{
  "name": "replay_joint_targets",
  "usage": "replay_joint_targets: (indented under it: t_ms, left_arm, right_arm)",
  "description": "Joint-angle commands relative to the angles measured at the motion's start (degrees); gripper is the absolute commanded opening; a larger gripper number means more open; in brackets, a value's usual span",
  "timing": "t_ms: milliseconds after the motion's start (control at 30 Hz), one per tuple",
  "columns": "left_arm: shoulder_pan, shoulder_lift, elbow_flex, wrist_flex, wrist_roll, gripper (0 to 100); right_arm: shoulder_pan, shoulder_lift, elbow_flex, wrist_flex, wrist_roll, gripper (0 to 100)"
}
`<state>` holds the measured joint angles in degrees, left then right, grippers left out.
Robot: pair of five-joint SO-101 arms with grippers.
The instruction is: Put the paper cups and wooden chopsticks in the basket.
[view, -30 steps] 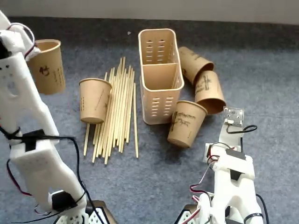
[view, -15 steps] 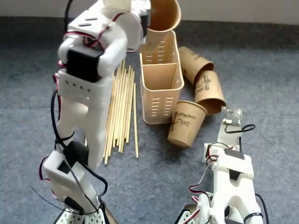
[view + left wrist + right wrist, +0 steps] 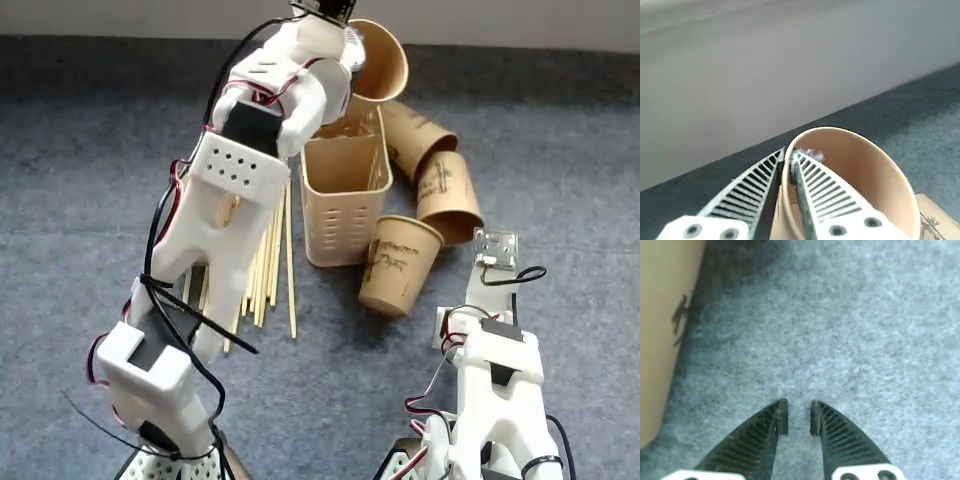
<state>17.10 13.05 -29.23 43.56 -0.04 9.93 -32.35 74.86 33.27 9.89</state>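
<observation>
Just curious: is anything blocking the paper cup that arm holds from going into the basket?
Nothing visible does. The left gripper pinches the brown paper cup by its rim over the far end of the slotted beige plastic basket.

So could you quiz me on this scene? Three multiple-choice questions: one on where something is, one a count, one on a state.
1. Where is the paper cup that the left tool carries?
A) above the far end of the basket
B) lying among chopsticks
C) in the other arm's tool

2. How many other cups show on the carpet in the high view?
A) one
B) three
C) six

3. How is the left tool?
A) open and empty
B) shut on chopsticks
C) shut on the cup's rim

Answers: 1 A, it hangs over the basket. 2 B, two lie on their sides and one stands. 3 C, there is one finger on each side of the rim.
</observation>
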Motion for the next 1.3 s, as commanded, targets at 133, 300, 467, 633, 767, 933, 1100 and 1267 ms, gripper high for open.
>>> replay_joint_targets:
  t_ms: [133,300,467,633,767,933,1100,1267]
  left_arm:
    - [-4.97,3.65,0.66,-4.04,-0.35,1]
    - [-4.79,5.05,0.22,-2.02,-0.26,1]
    - [-3.82,3.38,-4.26,8.88,-0.26,1]
    - [-4.0,2.07,-5.49,15.21,-0.53,1]
    - [-5.76,1.45,-5.58,15.3,-0.62,8]
    - [-7.16,-1.71,-6.2,16.53,-0.44,29]
    - [-9.71,-9.36,-6.2,14.86,-0.44,29]
    - [-23.69,-18.07,-5.85,21.01,-0.35,29]
  right_arm:
    - [-1.36,0.48,-0.22,-1.54,-0.18,8.8]
    - [-1.45,0.57,-0.22,-1.54,-0.18,8.8]
    - [-1.45,0.75,-0.31,-1.54,-0.18,8.8]
    - [-1.45,0.75,-0.31,-1.54,-0.18,8.8]
    - [-1.45,0.75,-0.22,-1.54,-0.18,8.8]
    - [-1.45,0.75,-0.22,-1.54,-0.18,8.8]
    - [-1.45,0.84,-0.22,-1.54,-0.18,8.8]
    - [-1.45,0.84,-0.22,-1.54,-0.18,8.8]
